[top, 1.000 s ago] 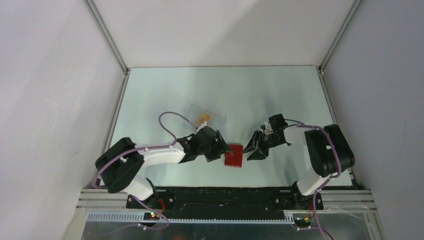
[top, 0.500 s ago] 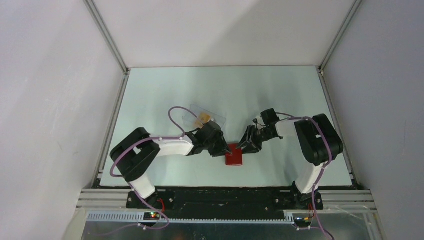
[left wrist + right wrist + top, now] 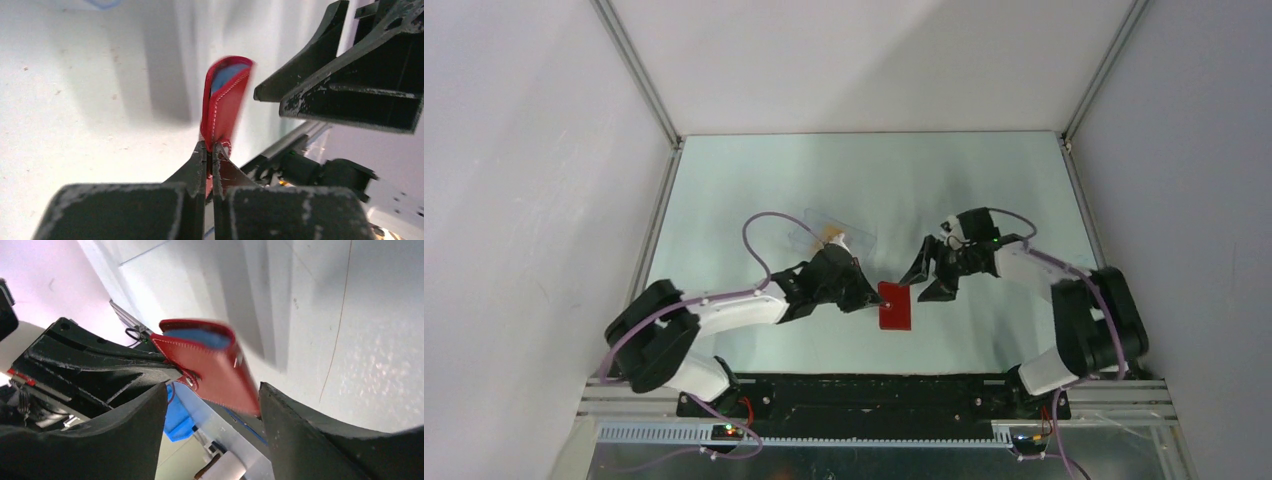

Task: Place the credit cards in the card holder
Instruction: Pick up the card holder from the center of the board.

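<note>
The card holder (image 3: 894, 306), a small red wallet, is pinched at its left edge by my left gripper (image 3: 871, 297), which is shut on it. In the left wrist view the card holder (image 3: 225, 107) stands on edge beyond the left gripper (image 3: 210, 150), its mouth slightly agape and blue-grey inside. My right gripper (image 3: 929, 278) is open just right of it. In the right wrist view the card holder (image 3: 215, 370) hangs just ahead of the right gripper (image 3: 212, 388), touching neither finger. An orange credit card (image 3: 829, 238) shows behind the left wrist.
A clear plastic box (image 3: 849, 232) lies behind the left wrist, with the orange card in or on it. The enclosure's metal frame rails (image 3: 664, 190) border the table left and right. The black base bar (image 3: 874, 392) runs along the near edge.
My left gripper has shut on the card holder's edge and tipped it up. My right gripper has opened wider and risen a little.
</note>
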Available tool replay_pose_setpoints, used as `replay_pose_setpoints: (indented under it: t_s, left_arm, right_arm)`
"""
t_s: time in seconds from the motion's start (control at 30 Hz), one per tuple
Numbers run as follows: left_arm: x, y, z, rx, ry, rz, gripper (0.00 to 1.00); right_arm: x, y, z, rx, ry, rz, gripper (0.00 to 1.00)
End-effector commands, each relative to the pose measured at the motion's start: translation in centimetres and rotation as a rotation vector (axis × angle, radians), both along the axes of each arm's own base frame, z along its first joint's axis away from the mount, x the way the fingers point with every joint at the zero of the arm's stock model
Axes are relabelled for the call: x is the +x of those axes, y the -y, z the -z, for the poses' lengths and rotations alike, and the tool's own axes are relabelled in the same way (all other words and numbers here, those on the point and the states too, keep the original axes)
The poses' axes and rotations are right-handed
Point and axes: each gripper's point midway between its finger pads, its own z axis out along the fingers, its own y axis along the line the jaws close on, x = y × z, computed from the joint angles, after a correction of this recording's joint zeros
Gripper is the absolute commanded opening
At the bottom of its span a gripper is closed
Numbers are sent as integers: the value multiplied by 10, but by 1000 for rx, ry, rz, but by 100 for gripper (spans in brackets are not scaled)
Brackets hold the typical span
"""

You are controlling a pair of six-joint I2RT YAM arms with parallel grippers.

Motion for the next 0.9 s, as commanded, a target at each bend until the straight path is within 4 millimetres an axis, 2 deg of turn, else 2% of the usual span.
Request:
replay_pose_setpoints:
  t_s: [0.0,0.13,0.27,0.53,0.67,0.73,0.8,0.83,0.87]
  left_arm:
    - [8,4,-57,-128,142,-12,0]
    - [6,0,-98,-216,221,-15,0]
    - [4,-3,-126,-280,267,-19,0]
    - [-4,0,-165,-396,323,17,0]
    - [-6,-1,-177,-424,345,20,0]
    - [-6,-3,-181,-432,353,14,0]
    - [-4,-5,-183,-437,360,5,2]
    - [-4,-7,-183,-438,362,-1,4]
    - [-3,-8,-183,-439,364,-4,15]
  right_arm:
    - [-3,24,-26,-35,97,9,74]
    - [-12,21,-56,68,152,-34,77]
    - [-23,7,-84,175,207,-101,78]
    - [-30,-11,-116,321,276,-177,76]
    - [-32,-19,-137,408,313,-215,70]
    - [-34,-22,-147,440,336,-234,56]
    - [-35,-23,-153,455,358,-242,27]
    - [-36,-23,-156,458,368,-244,19]
    - [-36,-22,-156,458,371,-244,4]
